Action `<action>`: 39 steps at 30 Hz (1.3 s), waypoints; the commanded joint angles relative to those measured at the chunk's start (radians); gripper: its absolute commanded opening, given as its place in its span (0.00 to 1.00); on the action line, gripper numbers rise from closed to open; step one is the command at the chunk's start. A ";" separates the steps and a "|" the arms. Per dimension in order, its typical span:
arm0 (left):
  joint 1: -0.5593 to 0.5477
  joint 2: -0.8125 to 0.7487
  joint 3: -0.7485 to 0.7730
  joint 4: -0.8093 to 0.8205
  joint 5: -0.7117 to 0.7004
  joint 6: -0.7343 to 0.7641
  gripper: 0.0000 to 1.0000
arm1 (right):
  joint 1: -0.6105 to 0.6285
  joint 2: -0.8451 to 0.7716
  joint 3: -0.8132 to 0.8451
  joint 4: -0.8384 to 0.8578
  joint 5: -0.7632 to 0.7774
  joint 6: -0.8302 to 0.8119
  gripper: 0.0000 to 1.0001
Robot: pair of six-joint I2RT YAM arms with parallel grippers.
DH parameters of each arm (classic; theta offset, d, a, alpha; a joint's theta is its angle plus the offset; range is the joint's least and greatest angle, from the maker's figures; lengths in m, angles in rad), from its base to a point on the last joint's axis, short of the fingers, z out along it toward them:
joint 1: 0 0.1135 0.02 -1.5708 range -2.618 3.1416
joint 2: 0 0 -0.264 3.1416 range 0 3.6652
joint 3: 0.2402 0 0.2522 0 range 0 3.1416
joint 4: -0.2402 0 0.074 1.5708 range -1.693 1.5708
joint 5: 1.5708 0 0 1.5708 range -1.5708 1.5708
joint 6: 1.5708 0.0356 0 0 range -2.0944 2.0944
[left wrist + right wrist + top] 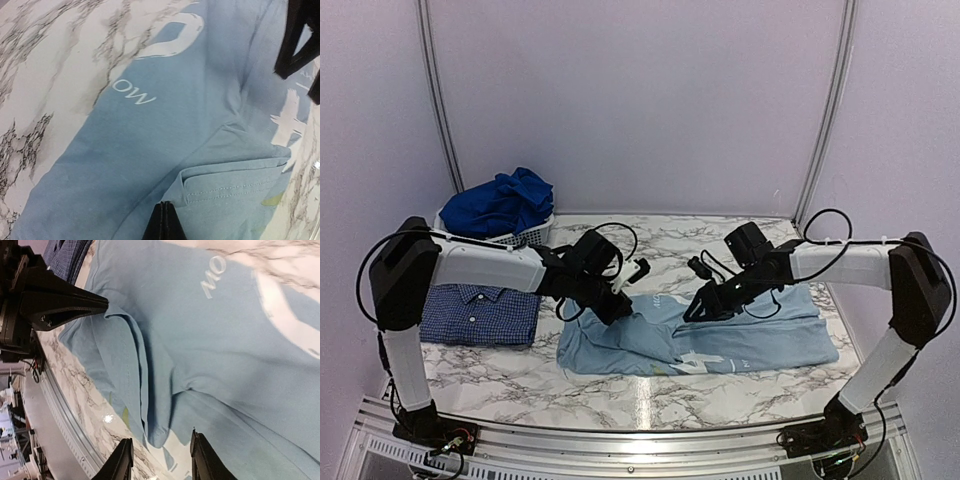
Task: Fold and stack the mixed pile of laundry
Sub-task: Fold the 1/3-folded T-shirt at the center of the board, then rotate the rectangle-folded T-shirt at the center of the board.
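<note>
Checked shirt (485,312) folded just before the basket (535,236), blue clothes (505,203) heaped inside it unfolded, the T-shirt (740,345) lies part-folded on the counter (650,395) well apart from the basket, one fold pinched in the closed left hand (618,313), right hand (693,312) part-open, empty.

The pale blue T-shirt (225,340) reads "MO".
</note>
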 commanded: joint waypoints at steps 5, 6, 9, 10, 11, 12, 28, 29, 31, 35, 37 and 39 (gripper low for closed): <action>0.031 -0.098 0.005 -0.013 -0.146 -0.136 0.74 | -0.224 -0.123 -0.027 -0.136 0.151 -0.058 0.40; 0.031 -0.133 -0.016 0.000 -0.159 -0.156 0.95 | -0.271 -0.124 -0.026 -0.139 0.151 -0.065 0.40; 0.037 -0.253 -0.114 0.052 -0.164 -0.273 0.99 | -0.319 -0.092 0.003 -0.178 0.203 -0.115 0.41; 0.041 -0.287 -0.139 0.067 -0.162 -0.313 0.99 | -0.328 -0.080 0.014 -0.187 0.218 -0.131 0.41; 0.049 -0.317 -0.155 0.065 -0.119 -0.335 0.99 | -0.343 -0.068 0.019 -0.191 0.223 -0.143 0.41; 0.055 -0.327 -0.165 0.063 -0.041 -0.348 0.99 | -0.354 -0.056 0.021 -0.192 0.228 -0.152 0.41; 0.005 -0.030 -0.149 -0.178 -0.163 -0.612 0.92 | -0.435 0.073 -0.081 -0.199 0.318 -0.098 0.43; 0.018 -0.012 -0.142 -0.196 -0.195 -0.623 0.89 | -0.435 0.058 -0.108 -0.197 0.312 -0.084 0.43; 0.054 0.023 -0.130 -0.216 -0.215 -0.627 0.85 | -0.434 0.020 -0.174 -0.186 0.281 -0.059 0.42; 0.132 0.086 -0.073 -0.265 -0.263 -0.583 0.81 | -0.360 -0.039 -0.115 -0.231 0.180 -0.046 0.42; 0.162 0.088 -0.049 -0.280 -0.270 -0.544 0.81 | -0.365 -0.092 -0.060 -0.249 0.155 -0.035 0.43; 0.174 0.051 -0.039 -0.273 -0.247 -0.496 0.81 | -0.408 -0.137 -0.011 -0.289 0.180 -0.027 0.44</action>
